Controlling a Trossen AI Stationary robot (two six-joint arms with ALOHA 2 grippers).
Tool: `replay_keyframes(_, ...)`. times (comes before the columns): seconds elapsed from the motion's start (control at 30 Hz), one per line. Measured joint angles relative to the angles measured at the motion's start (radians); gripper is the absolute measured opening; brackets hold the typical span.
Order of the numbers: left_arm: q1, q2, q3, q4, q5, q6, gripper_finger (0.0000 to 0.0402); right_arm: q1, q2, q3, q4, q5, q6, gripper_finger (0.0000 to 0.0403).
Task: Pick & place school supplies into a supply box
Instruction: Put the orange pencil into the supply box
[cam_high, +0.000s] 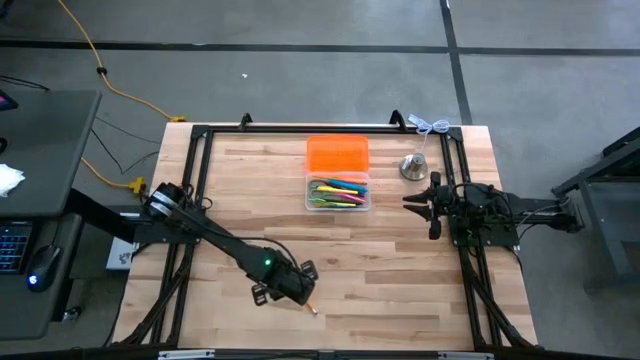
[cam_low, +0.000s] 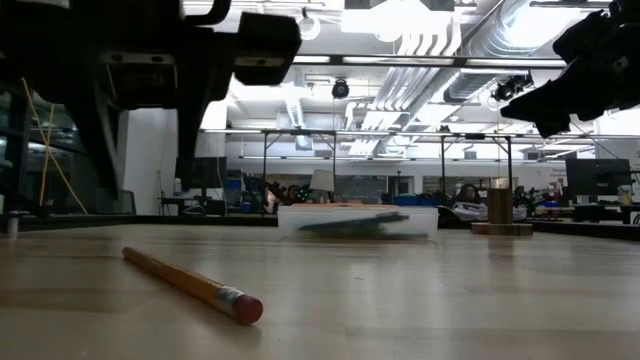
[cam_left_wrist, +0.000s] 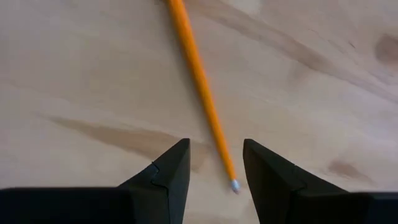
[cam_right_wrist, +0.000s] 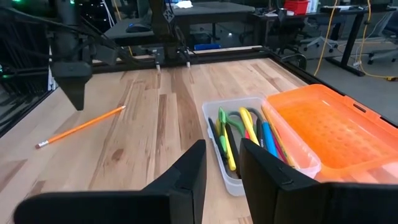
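Note:
An orange pencil (cam_left_wrist: 200, 87) lies flat on the wooden table (cam_high: 400, 290) near its front edge, also seen in the low view (cam_low: 185, 283) and the right wrist view (cam_right_wrist: 81, 128). My left gripper (cam_left_wrist: 215, 144) hangs open just above it, pointing steeply down, one finger on each side of the pencil's end (cam_left_wrist: 234, 184), touching nothing. The clear supply box (cam_high: 338, 193) stands at the middle far side and holds several coloured pens and green-handled scissors (cam_right_wrist: 239, 134). My right gripper (cam_right_wrist: 222, 163) waits open at the table's right, nothing between its fingers.
The orange lid (cam_high: 337, 155) lies against the box's far side. A silver bell-shaped object (cam_high: 414, 166) stands right of the lid, near my right gripper (cam_high: 420, 203). Black frame rails (cam_high: 300, 128) run along the table's far and side edges. Bare wood surrounds the pencil.

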Motion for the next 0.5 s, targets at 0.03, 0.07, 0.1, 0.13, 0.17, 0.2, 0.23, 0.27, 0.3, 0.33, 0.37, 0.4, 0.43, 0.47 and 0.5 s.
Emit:
replay_keyframes(0.03, 0.000, 0.000, -0.002, -0.013, 0.002, -0.002, 0.0179, 0.000, -0.001, 0.000, 0.000, 0.000, -0.003, 0.0074)
replay_keyframes(0.07, 0.000, 0.000, -0.002, -0.014, 0.004, -0.006, 0.0179, 0.000, -0.002, 0.000, 0.002, 0.001, -0.003, 0.0074)
replay_keyframes(0.1, 0.000, 0.004, -0.001, -0.008, 0.005, -0.009, 0.0179, 0.000, -0.002, 0.000, 0.003, 0.000, -0.003, 0.0074)
replay_keyframes(0.13, 0.000, 0.009, 0.000, -0.004, 0.005, -0.011, 0.0179, 0.000, 0.000, 0.000, 0.003, 0.000, -0.005, 0.0074)
replay_keyframes(0.17, 0.001, 0.012, -0.001, -0.008, 0.004, -0.013, 0.0179, 0.000, 0.000, 0.000, 0.002, 0.000, -0.005, 0.0074)
replay_keyframes(0.2, 0.005, 0.014, -0.002, -0.015, 0.004, -0.014, 0.0179, 0.000, -0.001, 0.000, 0.001, 0.001, -0.005, 0.0074)
replay_keyframes(0.23, 0.008, 0.019, -0.002, -0.015, 0.004, -0.014, 0.0179, 0.000, -0.001, 0.000, 0.000, 0.000, -0.005, 0.0074)
replay_keyframes(0.27, 0.013, 0.027, 0.000, -0.006, 0.004, -0.015, 0.0179, 0.000, -0.001, 0.000, 0.001, 0.000, -0.006, 0.0074)
replay_keyframes(0.3, 0.016, 0.034, 0.000, -0.005, 0.004, -0.015, 0.0179, 0.000, -0.002, 0.000, 0.002, 0.000, -0.006, 0.0074)
replay_keyframes(0.33, 0.022, 0.041, -0.002, -0.015, 0.005, -0.015, 0.0179, 0.000, -0.001, 0.000, 0.002, 0.001, -0.006, 0.0074)
replay_keyframes(0.37, 0.024, 0.050, -0.003, -0.020, 0.007, -0.015, 0.0179, 0.000, -0.001, 0.000, 0.001, 0.001, -0.006, 0.0074)
replay_keyframes(0.4, 0.028, 0.060, -0.003, -0.004, 0.006, -0.015, 0.0179, 0.000, -0.002, 0.000, 0.000, 0.000, -0.005, 0.0074)
replay_keyframes(0.43, 0.029, 0.069, -0.001, 0.005, 0.007, -0.015, 0.0179, 0.000, -0.002, 0.000, 0.000, 0.000, -0.005, 0.0074)
replay_keyframes(0.47, 0.033, 0.073, -0.001, 0.002, 0.006, -0.015, 0.0179, 0.000, 0.000, 0.000, -0.002, 0.000, -0.005, 0.0074)
replay_keyframes(0.5, 0.036, 0.078, -0.002, -0.001, 0.009, -0.015, 0.0179, 0.000, 0.000, 0.000, -0.002, 0.000, -0.005, 0.0074)
